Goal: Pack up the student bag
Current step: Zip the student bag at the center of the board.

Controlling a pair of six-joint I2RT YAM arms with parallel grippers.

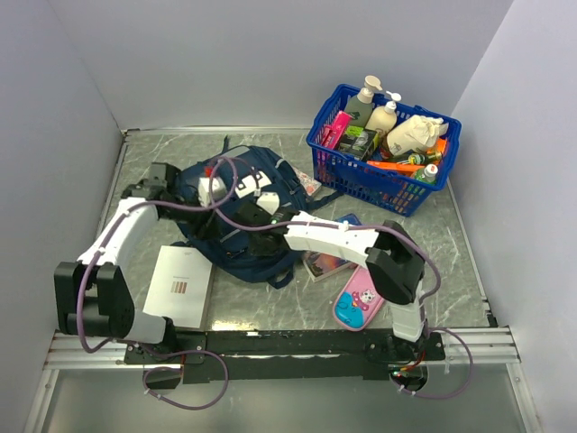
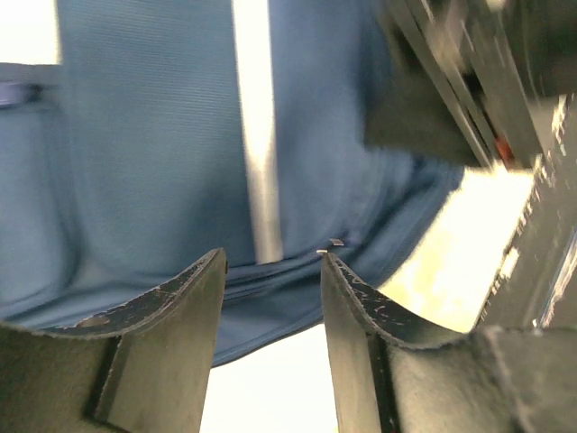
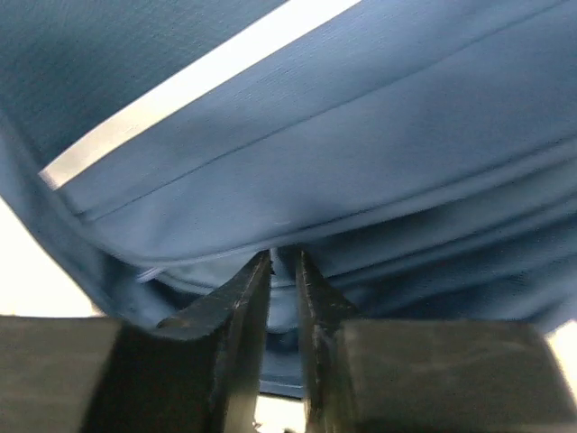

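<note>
The navy student bag (image 1: 263,168) lies left of the table's middle, with both arms reaching over it. My left gripper (image 1: 209,191) is at the bag's lower left. In the left wrist view its fingers (image 2: 272,257) stand apart, open, with the bag's blue cloth (image 2: 153,135) and a pale stripe (image 2: 257,135) just beyond the tips. My right gripper (image 1: 261,209) is over the bag's middle. The right wrist view shows that gripper (image 3: 284,255) nearly closed, with the bag's fabric (image 3: 361,135) beyond the fingers.
A blue plastic basket (image 1: 361,180) full of bottles and packets stands at the back right. A white booklet (image 1: 180,284) lies near the left arm's base. A pink pencil case (image 1: 359,299) and a book (image 1: 320,263) lie under the right arm. Walls close three sides.
</note>
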